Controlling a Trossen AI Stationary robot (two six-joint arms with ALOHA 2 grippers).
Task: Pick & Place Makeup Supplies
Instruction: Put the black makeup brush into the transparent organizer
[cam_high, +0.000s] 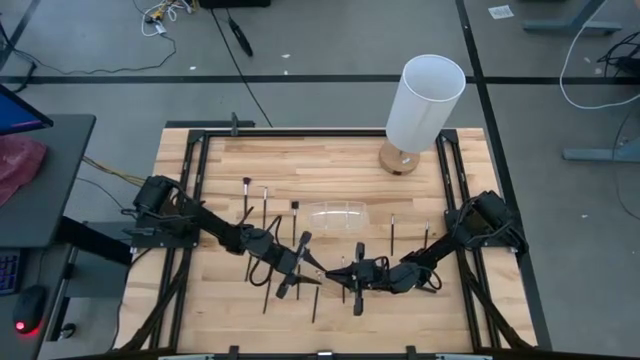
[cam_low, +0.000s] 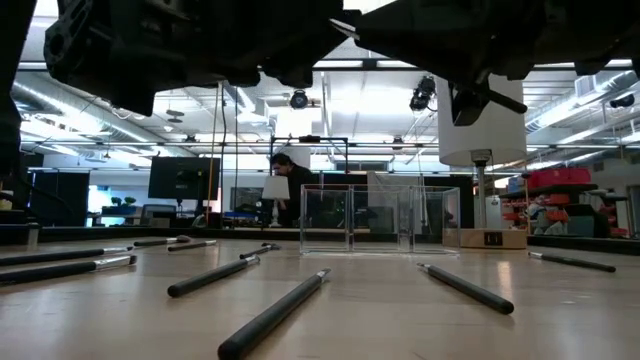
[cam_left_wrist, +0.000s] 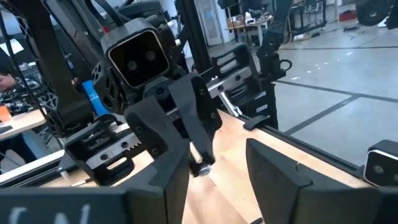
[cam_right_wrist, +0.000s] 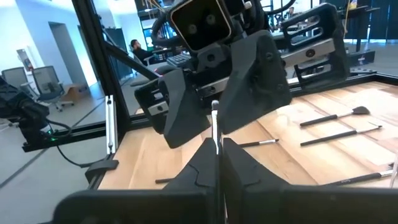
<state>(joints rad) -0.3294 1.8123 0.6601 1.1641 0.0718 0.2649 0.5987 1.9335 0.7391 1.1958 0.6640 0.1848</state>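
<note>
A: Clutter first, quick?
B: Wooden table (cam_high: 300, 160). White cylinder lamp (cam_high: 425, 100) on a round wood base at the far right corner. Clear plastic holder (cam_high: 335, 213) at the middle, nothing in it that I can see. Black frame rails along the left and right edges.

A: Anything in the way?
B: Both arms crowd the middle of the table and cover part of the wood there. The holder sits just behind them.

A: Grippers?
B: They sit nose to nose near the middle of the table. The right gripper (cam_right_wrist: 217, 152) is clenched on one brush (cam_right_wrist: 215, 121), which stands up between its fingers. The left gripper (cam_left_wrist: 221, 171) has its fingers apart, straddling that brush. Contact: can't tell.

A: What do the brushes look like?
B: Thin dark handles with small tips. Loose brushes (cam_high: 246, 198) lie scattered toward the left edge, with a few near the right edge and the front.
</note>
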